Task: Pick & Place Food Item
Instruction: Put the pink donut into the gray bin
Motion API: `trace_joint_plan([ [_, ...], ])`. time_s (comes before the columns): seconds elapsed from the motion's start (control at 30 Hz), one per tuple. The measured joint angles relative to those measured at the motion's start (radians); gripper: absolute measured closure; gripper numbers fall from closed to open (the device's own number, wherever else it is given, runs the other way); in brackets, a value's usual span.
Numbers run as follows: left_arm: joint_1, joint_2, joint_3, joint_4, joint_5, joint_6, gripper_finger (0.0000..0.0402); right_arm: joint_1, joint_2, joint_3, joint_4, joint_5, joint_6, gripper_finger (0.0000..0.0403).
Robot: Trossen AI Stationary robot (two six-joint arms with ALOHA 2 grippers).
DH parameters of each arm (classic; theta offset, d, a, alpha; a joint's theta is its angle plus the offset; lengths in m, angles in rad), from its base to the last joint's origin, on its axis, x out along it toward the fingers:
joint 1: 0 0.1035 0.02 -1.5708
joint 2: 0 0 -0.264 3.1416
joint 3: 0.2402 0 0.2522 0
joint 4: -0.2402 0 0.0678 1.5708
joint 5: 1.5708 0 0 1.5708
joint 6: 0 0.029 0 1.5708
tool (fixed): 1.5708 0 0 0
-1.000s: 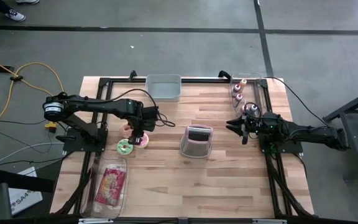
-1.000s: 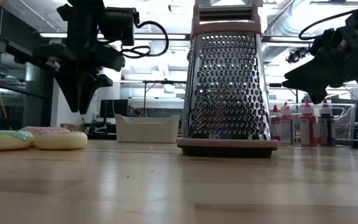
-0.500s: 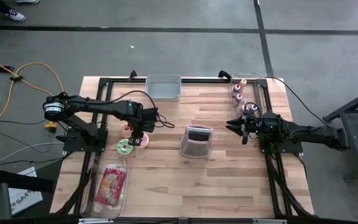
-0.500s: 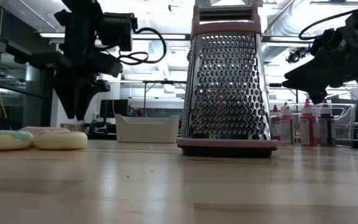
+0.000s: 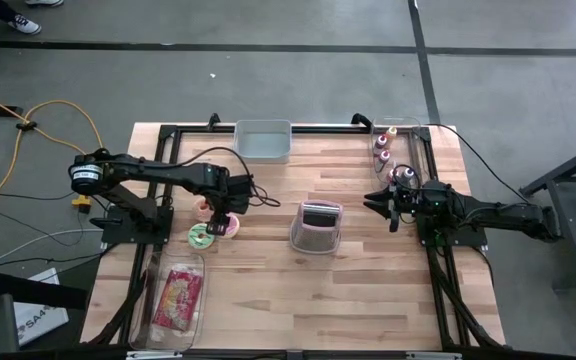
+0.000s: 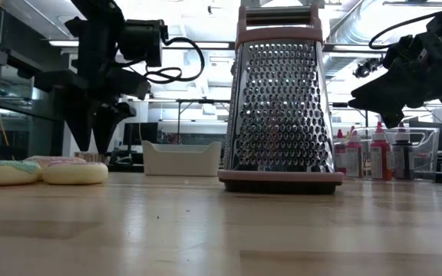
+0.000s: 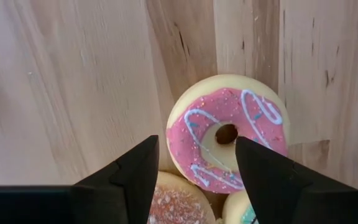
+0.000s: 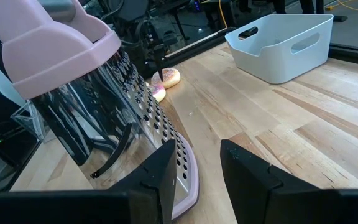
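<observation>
— Wooden counter [image 5: 368, 290], pale planks. Where are the donuts?

— Three of them bunched near the left edge, about midway along it, touching one another. The pink donut [image 7: 229, 138] sits nearest the counter's middle, the green donut [image 5: 201, 236] nearest the left edge.

— And the left pincer [image 5: 222, 219]?

— It hangs over that cluster, fingers [image 7: 129, 174] spread wide and empty, pointing down at the pink donut without touching it.

— The right pincer [image 5: 379, 202]?

— Raised near the right edge, fingers narrow, holding nothing, aimed at the grater [image 5: 317, 227] in the counter's middle.

— Anything else?

— A white bin [image 5: 264, 140] at the far edge, bottles [image 5: 382, 146] by the far right corner, a packet [image 5: 177, 298] near the front left corner.
</observation>
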Motion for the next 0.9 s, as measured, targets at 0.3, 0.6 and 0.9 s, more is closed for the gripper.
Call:
trace_joint_plan([
  [0.3, 0.000, -0.001, -0.048, 0.061, 0.001, -0.008, 0.0194, 0.000, 0.000, 0.000, 0.000, 0.000, 0.000, 0.0289],
  [0.6, 0.000, 0.000, -0.089, 0.118, 0.001, -0.011, 0.0194, 0.000, 0.000, 0.000, 0.000, 0.000, 0.000, 0.0289],
  [0.9, 0.000, 0.057, -0.093, 0.147, 0.021, -0.019, 0.0194, 0.000, 0.000, 0.000, 0.000, 0.000, 0.000, 0.0289],
])
